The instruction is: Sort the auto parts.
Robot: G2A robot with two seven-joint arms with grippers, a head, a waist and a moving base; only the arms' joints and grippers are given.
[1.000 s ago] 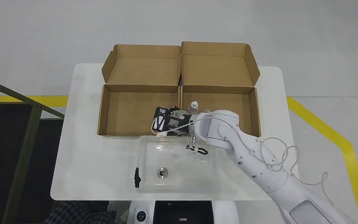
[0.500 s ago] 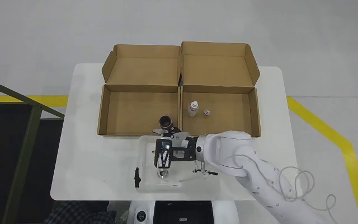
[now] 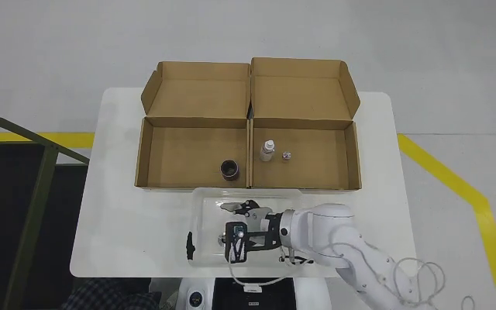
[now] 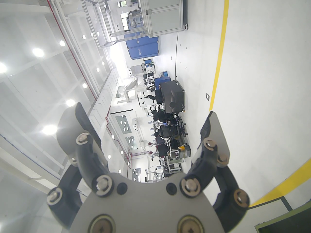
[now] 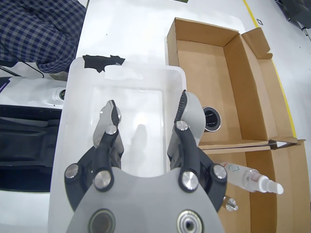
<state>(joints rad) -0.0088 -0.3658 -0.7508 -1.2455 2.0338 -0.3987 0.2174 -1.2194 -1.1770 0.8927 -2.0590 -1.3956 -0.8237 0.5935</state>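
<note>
My right gripper (image 3: pixel 231 236) hangs open and empty over the clear plastic bin (image 3: pixel 203 203), well above its floor. In the right wrist view the right gripper (image 5: pixel 148 110) has its fingers spread wide over the bin (image 5: pixel 73 103). A small grey round shape peeks out behind one fingertip (image 5: pixel 112 112). A black round part (image 3: pixel 229 167) (image 5: pixel 211 121) lies in the left cardboard box (image 3: pixel 147 155). The right box (image 3: pixel 353 155) holds a small spray bottle (image 3: pixel 268 149) (image 5: pixel 245 174) and a little metal piece (image 3: pixel 286 155) (image 5: pixel 230 203). My left gripper (image 4: pixel 145 112) is open, empty and aimed at the room.
Both boxes stand side by side at the back of the white table (image 3: pixel 116 201), lids folded back. A strip of black tape (image 3: pixel 188 245) (image 5: pixel 102 61) sticks to the bin's rim. Bare table lies to the left and right of the bin.
The right gripper left the black round part in the left box, then drew back toward the table's front and came down over the clear bin.
</note>
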